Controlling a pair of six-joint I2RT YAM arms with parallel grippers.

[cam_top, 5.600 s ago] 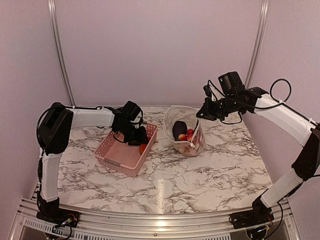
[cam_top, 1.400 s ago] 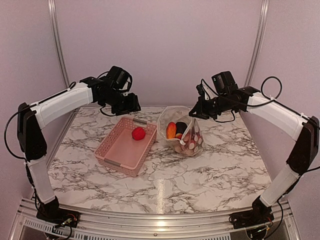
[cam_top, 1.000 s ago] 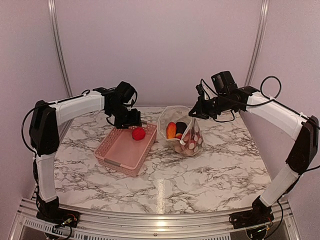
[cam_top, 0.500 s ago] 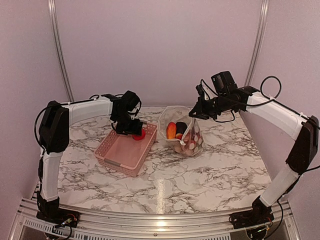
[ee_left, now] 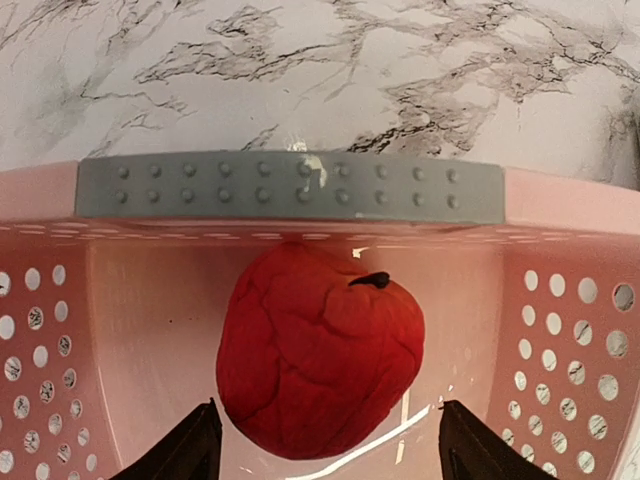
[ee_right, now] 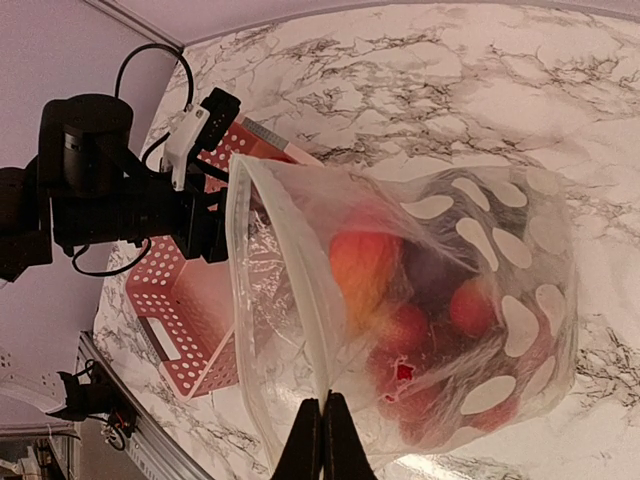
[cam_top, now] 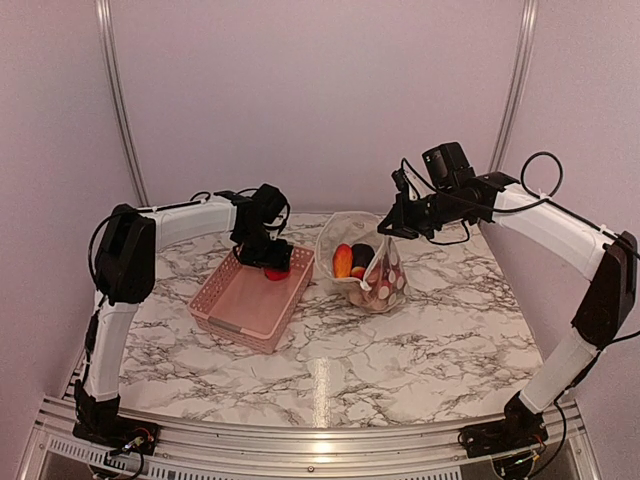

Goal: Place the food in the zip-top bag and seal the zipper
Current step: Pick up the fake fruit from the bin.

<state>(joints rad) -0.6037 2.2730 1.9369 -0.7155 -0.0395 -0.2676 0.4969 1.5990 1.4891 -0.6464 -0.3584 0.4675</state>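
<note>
A round red tomato [ee_left: 318, 350] [cam_top: 277, 273] lies at the far end of the pink basket [cam_top: 250, 300]. My left gripper [ee_left: 325, 455] [cam_top: 262, 255] is open just above it, a finger on each side, not touching. The clear zip-top bag [cam_top: 362, 262] [ee_right: 420, 300] stands open right of the basket. It holds an orange piece [cam_top: 342, 260], a dark eggplant [cam_top: 362, 253] and small red pieces [ee_right: 470, 305]. My right gripper [ee_right: 322, 435] [cam_top: 385, 227] is shut on the bag's mouth edge, on the whitish zipper strip [ee_right: 290, 275], and holds it up.
The basket's grey handle strip [ee_left: 290, 186] lies across the left wrist view, just beyond the tomato. Marble tabletop [cam_top: 400, 350] lies around the basket and bag. Pale pinkish walls with metal rails [cam_top: 115, 100] stand behind.
My left arm came from high above the table's back left down into the basket's far end, over the tomato. The right gripper and bag have stayed put.
</note>
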